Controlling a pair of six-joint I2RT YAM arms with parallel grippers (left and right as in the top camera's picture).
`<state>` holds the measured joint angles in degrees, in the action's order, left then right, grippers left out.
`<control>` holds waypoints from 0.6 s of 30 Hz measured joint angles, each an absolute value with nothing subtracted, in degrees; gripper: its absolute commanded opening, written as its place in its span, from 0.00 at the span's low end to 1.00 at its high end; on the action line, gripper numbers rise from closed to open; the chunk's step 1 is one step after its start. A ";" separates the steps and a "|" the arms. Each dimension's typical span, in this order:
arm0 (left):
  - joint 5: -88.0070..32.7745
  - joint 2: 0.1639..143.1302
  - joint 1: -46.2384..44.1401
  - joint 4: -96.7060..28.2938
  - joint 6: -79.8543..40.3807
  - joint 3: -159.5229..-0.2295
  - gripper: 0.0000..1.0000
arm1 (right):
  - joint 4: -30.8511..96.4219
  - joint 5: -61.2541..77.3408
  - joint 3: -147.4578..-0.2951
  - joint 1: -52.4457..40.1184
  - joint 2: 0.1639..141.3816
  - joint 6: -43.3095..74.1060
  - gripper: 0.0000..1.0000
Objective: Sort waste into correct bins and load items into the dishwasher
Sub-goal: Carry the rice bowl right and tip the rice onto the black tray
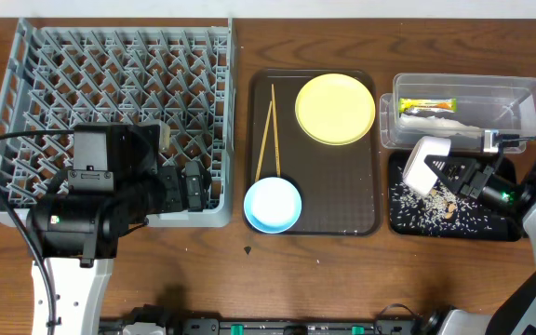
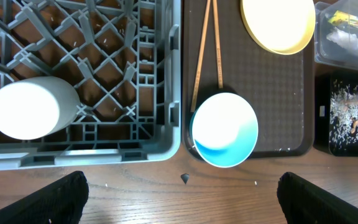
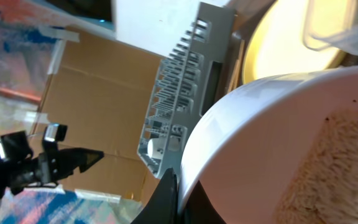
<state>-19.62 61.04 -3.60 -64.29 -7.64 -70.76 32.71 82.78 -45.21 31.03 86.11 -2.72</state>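
My overhead camera sits fixed high above and looks straight down, with the dark brown tray (image 1: 342, 191) near mid-frame, the dish rack (image 1: 119, 37) left of it and the clear tub (image 1: 529, 93) right of it. My left wrist camera also faces down but hangs nearer, above the tray's near left corner, catching the rack's adjoining corner and the blue bowl (image 2: 224, 129); the overhead view shares all of that. My right wrist camera lies tipped sideways, right of the tray, pressed close to the white bowl (image 3: 260, 118), looking across the tray toward the rack.
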 measured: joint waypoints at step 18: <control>-19.62 61.04 -3.60 -64.29 -7.62 -70.76 0.98 | 37.85 80.03 -44.77 34.57 86.13 -0.27 0.01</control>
